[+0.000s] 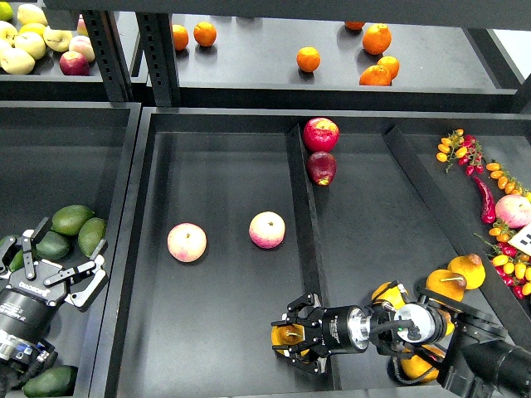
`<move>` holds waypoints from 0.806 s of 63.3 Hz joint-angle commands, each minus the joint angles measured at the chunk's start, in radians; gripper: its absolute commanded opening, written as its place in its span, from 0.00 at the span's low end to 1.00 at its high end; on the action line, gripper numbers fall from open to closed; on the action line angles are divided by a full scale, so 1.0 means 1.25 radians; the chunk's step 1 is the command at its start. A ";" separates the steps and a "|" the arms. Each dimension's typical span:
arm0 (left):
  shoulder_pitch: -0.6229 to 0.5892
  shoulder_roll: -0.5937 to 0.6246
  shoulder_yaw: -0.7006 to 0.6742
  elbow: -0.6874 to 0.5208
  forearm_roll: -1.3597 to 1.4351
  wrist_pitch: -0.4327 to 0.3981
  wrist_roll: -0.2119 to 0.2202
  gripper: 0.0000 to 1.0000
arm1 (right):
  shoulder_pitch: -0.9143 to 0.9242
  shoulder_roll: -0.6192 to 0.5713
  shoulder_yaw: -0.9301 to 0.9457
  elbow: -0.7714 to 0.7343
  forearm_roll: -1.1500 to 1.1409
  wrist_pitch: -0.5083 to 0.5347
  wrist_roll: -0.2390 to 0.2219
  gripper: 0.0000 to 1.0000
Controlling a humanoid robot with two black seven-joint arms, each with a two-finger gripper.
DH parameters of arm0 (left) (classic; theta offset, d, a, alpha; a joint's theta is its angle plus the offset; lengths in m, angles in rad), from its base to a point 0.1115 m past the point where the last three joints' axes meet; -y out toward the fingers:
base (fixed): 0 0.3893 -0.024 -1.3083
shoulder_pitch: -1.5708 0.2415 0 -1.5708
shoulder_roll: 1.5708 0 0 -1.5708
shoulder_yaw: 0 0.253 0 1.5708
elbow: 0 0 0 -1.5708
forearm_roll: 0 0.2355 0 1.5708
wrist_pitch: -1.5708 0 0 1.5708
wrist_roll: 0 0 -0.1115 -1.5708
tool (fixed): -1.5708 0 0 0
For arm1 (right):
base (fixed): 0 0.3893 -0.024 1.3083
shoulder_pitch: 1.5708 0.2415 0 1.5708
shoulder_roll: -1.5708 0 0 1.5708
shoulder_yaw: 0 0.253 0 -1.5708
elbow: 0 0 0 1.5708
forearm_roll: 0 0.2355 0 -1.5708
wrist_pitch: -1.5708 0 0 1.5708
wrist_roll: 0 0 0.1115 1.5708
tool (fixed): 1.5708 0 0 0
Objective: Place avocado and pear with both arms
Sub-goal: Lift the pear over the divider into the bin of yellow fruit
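My right gripper [292, 336] reaches left over the divider [305, 232] at the front of the middle tray [224, 332]. It is shut on a yellow-orange pear [287, 335] with a brownish patch. My left gripper [66, 253] is open in the left bin [108, 332], its fingers spread around a dark green avocado [50, 245] without closing on it. Two paler green avocados [73, 218] lie just beyond it. Another dark green avocado [50, 380] lies at the bin's front, partly behind my left arm.
Two pink peaches [187, 242] [267, 230] lie in the middle tray. Two red apples [320, 133] rest against the divider's far end. More yellow-orange pears [466, 269] sit by my right arm. Peppers and small tomatoes [489, 199] fill the right bin. Oranges [309, 59] lie on the back shelf.
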 commanded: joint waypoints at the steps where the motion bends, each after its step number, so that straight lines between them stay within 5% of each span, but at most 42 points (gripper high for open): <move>1: 0.000 0.000 0.002 0.000 0.000 0.000 0.000 0.99 | 0.001 -0.026 0.052 0.010 0.000 -0.004 0.000 0.17; 30: 0.000 0.000 0.005 0.000 0.000 0.000 0.000 0.99 | -0.083 -0.274 0.118 0.091 0.002 0.061 0.000 0.18; 51: 0.001 0.000 0.005 0.000 0.000 0.000 0.000 0.99 | -0.170 -0.279 0.118 0.097 -0.004 0.081 0.000 0.18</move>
